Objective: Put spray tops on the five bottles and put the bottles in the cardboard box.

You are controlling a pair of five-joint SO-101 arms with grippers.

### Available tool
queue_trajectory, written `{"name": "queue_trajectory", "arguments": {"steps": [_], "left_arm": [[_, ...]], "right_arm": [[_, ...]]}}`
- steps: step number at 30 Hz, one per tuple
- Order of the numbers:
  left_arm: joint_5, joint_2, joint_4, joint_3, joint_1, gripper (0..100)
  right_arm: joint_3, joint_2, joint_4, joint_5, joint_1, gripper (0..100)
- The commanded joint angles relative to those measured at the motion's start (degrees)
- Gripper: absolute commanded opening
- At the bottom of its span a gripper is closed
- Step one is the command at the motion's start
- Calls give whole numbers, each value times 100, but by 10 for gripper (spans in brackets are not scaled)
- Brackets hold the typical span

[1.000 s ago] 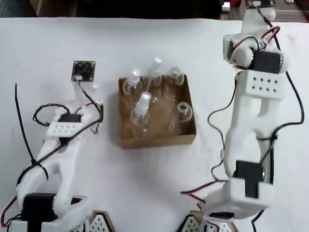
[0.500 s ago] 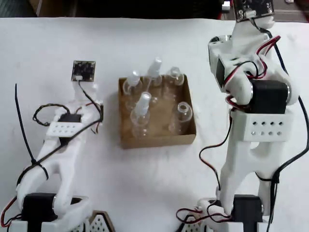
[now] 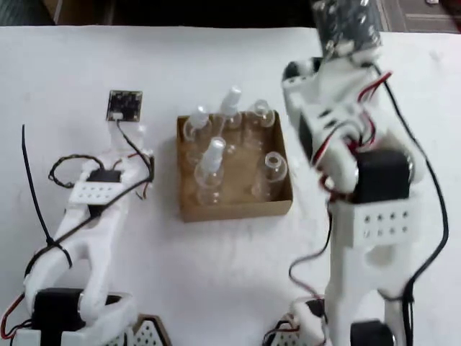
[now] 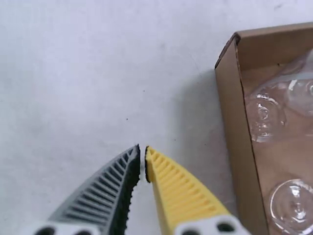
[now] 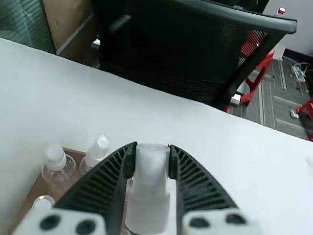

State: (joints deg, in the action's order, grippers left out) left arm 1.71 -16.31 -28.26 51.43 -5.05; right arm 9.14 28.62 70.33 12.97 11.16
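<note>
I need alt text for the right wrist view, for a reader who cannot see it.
The black ribbed jaws of the right gripper clamp a white plastic spray top above a white table. Nearby, clear plastic bottles with white tops stand in a brown cardboard box; a black mesh chair stands beyond the table.

Brown cardboard box (image 3: 234,207), clear bottles (image 3: 272,170), white spray tops (image 3: 215,151).

Matt brown cardboard for the box (image 3: 235,210), clear glossy plastic for the bottles (image 3: 272,171), on a smooth matt white table (image 3: 216,58). Ribbed matt plastic on the right pincer (image 5: 150,149) and left pincer (image 4: 142,155). Smooth milky plastic for the top (image 5: 148,186), matt white plastic for the arms (image 3: 371,225).
</note>
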Motion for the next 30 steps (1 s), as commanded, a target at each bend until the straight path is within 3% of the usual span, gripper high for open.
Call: {"name": "queue_trajectory", "arguments": {"steps": [1, 8, 12, 24, 30], "left_arm": [[18, -22, 132, -105, 40, 24], [18, -22, 149, -97, 40, 24], [18, -22, 149, -105, 31, 24], [18, -13, 167, -105, 4, 24], [369, 4, 484, -105, -541, 24]], "right_arm": [[-1125, 1015, -1244, -44, 171, 17], [-3473, 2097, -4901, -9, 136, 17], [-4062, 2044, -6607, 0, 136, 16], [-4167, -251, -9473, -44, 462, 16], [-4211, -673, -9727, -53, 462, 16]]}}
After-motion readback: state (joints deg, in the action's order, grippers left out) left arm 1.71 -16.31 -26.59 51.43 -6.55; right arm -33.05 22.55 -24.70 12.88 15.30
